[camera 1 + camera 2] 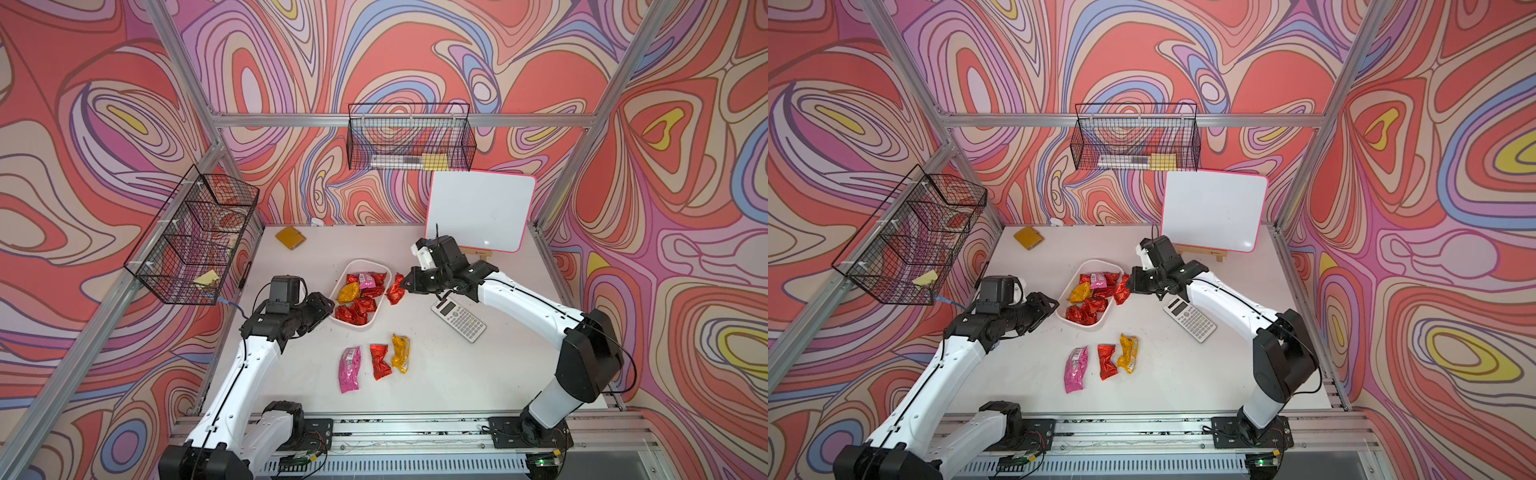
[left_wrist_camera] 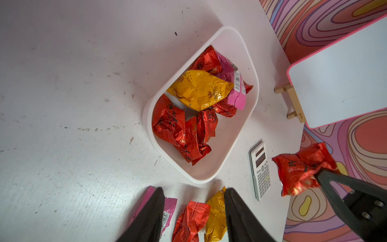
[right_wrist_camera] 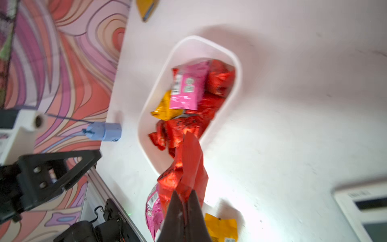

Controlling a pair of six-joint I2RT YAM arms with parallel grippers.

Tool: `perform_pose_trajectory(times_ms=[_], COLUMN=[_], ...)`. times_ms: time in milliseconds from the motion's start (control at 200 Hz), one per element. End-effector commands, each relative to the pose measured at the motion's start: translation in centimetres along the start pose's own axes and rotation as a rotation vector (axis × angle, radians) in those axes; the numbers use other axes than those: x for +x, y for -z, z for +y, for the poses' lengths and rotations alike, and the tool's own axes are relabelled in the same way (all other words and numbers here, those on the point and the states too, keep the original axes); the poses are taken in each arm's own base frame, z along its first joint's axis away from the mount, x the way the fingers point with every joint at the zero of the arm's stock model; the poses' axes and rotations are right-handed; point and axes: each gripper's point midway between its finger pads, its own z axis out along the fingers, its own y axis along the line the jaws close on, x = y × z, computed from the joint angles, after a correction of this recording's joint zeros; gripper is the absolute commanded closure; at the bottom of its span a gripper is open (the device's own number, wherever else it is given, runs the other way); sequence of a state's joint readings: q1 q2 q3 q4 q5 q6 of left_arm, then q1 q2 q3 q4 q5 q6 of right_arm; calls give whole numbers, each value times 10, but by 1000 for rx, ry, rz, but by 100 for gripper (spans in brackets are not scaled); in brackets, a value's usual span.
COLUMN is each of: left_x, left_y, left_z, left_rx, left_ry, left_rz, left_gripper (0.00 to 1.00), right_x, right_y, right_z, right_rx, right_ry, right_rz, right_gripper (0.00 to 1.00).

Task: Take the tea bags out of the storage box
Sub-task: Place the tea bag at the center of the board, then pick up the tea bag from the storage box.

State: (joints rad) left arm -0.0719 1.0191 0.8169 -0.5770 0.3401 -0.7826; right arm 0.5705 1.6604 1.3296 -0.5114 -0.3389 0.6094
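Three sachets out: a pink sachet (image 1: 349,370), a red sachet (image 1: 380,361) and an orange-yellow sachet (image 1: 401,353) lie side by side on the table (image 1: 436,382), lower centre of a top view.
Storage box (image 1: 358,326): centre of the frame; the tea bags (image 1: 360,296) inside are mostly red, plus one yellow and one pink.
Right gripper (image 1: 405,286): jaws pinched tight on one edge of a red tea bag (image 1: 395,289), which hangs in the air just right of the box's rim.
Left gripper (image 1: 329,305): jaws about half apart, empty, just beside the box's left rim.
Slip risk: the slick foil is held only by a thin edge. A quick swing could shake it loose, and this close to the rim it might drop back in.
Snag risk: the dangling bag may catch the rim and drag the light box.
Arm risk: both grippers flank the box, so reaching in together could make them collide.
Calculator (image 1: 457,320): right of centre, under the right arm; a dropped bag could land on it.
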Motion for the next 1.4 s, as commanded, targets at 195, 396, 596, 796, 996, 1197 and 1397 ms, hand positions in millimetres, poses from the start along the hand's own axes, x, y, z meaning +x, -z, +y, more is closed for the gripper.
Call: perform_pose_trajectory(times_ms=[195,396,596,796,996,1197,1397], left_x=[-3,2,0,-4,-34,-61,-51], left_y=[-1,-6,-18,-47,-79,-120,-157], left_z=[-8,-11,-34,-63,-80,-89,-85], left_rx=[1,-21,-53,-75,-177,-254,-280], left_ry=[-104,-163,-293,-386,-400,-370,-353], left_rz=[46,74,115,162,139,137,185], left_gripper=[49,48,47,40,33,35,41], right_x=[39,50,46,15,4,2,4], right_y=[-51,-86,-96,-57,-30,-17,-12], right_z=[-18,-35,-48,-47,-52,-58,-61], right_rx=[0,9,44,75,135,174,195], right_ry=[-163,-163,-167,-152,-183,-207,-213], right_rz=[274,348,340,186,57,7,0], right_gripper=[100,97,74,52,51,51,51])
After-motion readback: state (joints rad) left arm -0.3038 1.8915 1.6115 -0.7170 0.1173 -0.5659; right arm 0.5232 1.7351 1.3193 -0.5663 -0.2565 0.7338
